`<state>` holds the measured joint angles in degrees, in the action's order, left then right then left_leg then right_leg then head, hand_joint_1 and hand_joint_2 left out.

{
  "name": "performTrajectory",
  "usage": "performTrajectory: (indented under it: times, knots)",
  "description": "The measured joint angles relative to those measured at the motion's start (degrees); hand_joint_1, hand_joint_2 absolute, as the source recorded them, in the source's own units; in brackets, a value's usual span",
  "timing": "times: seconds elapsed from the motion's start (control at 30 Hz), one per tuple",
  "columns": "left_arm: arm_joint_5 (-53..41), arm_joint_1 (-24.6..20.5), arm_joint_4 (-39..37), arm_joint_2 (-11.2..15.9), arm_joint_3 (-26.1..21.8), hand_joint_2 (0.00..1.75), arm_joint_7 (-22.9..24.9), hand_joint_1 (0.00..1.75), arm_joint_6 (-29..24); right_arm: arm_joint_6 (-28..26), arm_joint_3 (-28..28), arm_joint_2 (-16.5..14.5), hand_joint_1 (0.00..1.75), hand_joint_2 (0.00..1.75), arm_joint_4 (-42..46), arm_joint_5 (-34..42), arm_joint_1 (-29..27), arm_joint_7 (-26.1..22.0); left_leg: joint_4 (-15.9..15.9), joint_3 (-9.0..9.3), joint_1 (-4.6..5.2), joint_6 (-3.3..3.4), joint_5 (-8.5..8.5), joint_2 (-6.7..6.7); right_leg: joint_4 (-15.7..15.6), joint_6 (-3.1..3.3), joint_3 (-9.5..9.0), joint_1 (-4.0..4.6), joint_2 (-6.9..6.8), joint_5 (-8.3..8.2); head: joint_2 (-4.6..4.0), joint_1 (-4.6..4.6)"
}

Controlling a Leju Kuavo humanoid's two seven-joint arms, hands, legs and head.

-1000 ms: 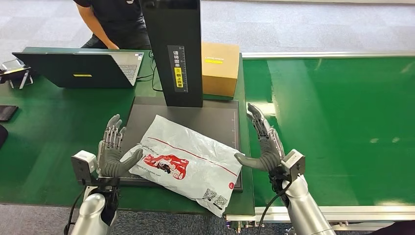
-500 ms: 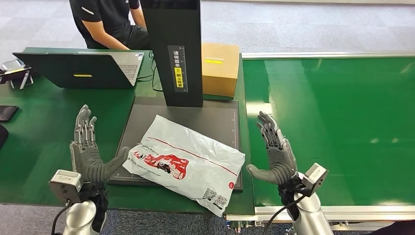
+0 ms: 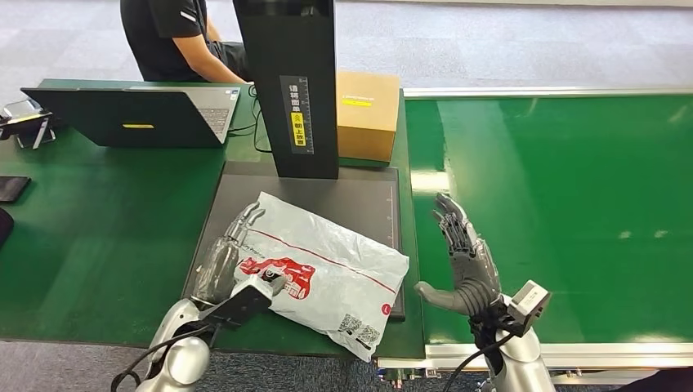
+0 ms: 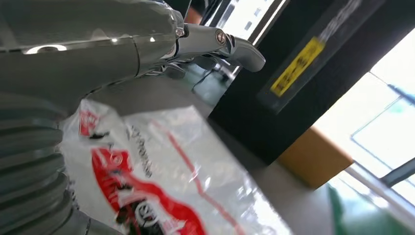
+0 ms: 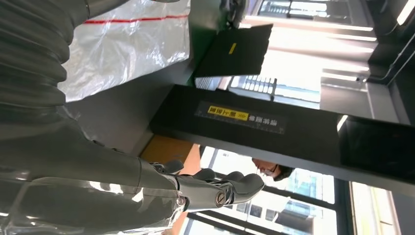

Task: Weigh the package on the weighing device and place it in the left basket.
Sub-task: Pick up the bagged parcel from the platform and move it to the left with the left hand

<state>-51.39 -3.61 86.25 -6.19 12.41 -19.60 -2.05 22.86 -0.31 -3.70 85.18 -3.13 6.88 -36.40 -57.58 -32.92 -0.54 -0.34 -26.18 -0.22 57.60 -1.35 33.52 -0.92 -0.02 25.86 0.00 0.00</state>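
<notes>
Left hand (image 3: 222, 260) fingers (image 3: 242, 224) stretched flat along the near-left edge of the white package (image 3: 315, 271), gripping nothing, right hand (image 3: 467, 263) spread open beside it, package lying on the dark weighing device (image 3: 364, 200), green tabletop (image 3: 98, 220) around.

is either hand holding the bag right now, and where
Nothing is gripped. The left hand lies flat along the left edge of the white bag on the scale; the right hand is open, apart from it.
</notes>
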Motion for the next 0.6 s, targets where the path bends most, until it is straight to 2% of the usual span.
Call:
performTrajectory:
  times: [0.2, 0.37, 0.47, 0.5, 0.6]
  knots:
    - [-4.08, -0.64, -4.73, 0.56, 0.45, 1.75, 5.49, 0.00, 2.97, -7.59, -2.88, -0.56, 0.00, 1.75, 1.06, -4.46, -1.31, 2.41, 0.00, -0.02, 0.00, 0.00, -0.01, 0.00, 0.00, 0.00, 0.01, 0.00, 0.00, 0.01, 0.00, 0.01]
    - [-5.50, -0.52, -6.46, 0.68, 0.39, 1.75, 7.04, 0.00, 4.41, -19.58, -5.32, -1.36, 0.00, 1.75, 1.75, -14.22, -2.30, 10.98, 0.00, -0.03, 0.00, 0.00, -0.02, 0.00, 0.00, 0.00, 0.01, 0.00, 0.00, 0.01, 0.00, 0.02]
    - [-5.67, -0.53, -6.93, 0.67, 0.35, 1.75, 7.51, 0.07, 5.17, -24.07, -6.87, -1.89, 0.00, 1.75, 1.84, -18.69, -2.89, 16.23, 0.00, -0.02, 0.00, 0.00, -0.01, 0.00, 0.00, 0.00, 0.00, 0.00, 0.00, 0.01, 0.00, 0.01]
    - [-5.69, -0.56, -7.06, 0.67, 0.34, 1.75, 7.58, 0.24, 5.41, -24.69, -7.37, -2.04, 0.00, 1.75, 1.81, -19.50, -3.09, 17.34, 0.00, -0.02, 0.00, 0.00, -0.01, 0.00, 0.00, 0.00, 0.00, 0.00, 0.00, 0.01, 0.00, 0.00]
    - [-5.74, -0.68, -7.42, 0.66, 0.34, 1.75, 7.60, 1.48, 5.93, -25.08, -8.53, -2.33, 0.00, 1.75, 1.63, -20.68, -3.53, 19.13, 0.00, -0.01, 0.00, 0.00, -0.01, 0.00, 0.00, 0.00, -0.01, 0.00, 0.00, 0.01, 0.00, 0.00]
